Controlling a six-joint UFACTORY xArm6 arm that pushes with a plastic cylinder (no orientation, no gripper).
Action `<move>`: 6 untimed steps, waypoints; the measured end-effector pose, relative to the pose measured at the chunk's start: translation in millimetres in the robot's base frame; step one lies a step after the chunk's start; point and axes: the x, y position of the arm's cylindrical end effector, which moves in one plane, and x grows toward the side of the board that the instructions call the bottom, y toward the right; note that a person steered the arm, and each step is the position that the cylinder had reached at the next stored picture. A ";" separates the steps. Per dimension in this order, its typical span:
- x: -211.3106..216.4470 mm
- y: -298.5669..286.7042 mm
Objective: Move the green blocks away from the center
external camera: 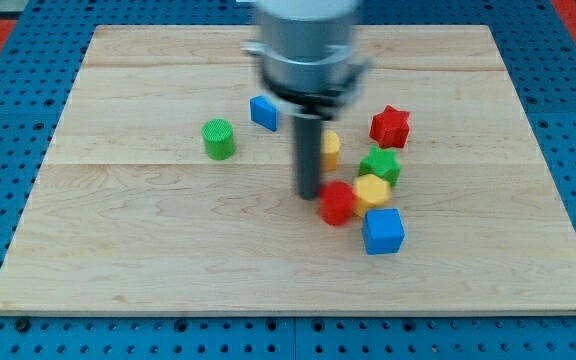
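A green cylinder [218,138] stands left of the board's middle. A green star block [380,164] sits right of the middle, in a cluster. My tip [310,194] is at the lower end of the dark rod, just left of a red block [337,203] and well left of the green star. The green cylinder lies far to the tip's upper left.
Around the green star: a red star [390,125] above it, a yellow block [372,190] below it, a blue cube [383,230] lower still, a yellow block [330,148] partly behind the rod. A blue block [263,112] lies toward the top. The wooden board [118,250] rests on blue pegboard.
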 end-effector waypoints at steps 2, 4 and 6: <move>-19.3 -74.1; -86.2 -128.2; -64.0 13.0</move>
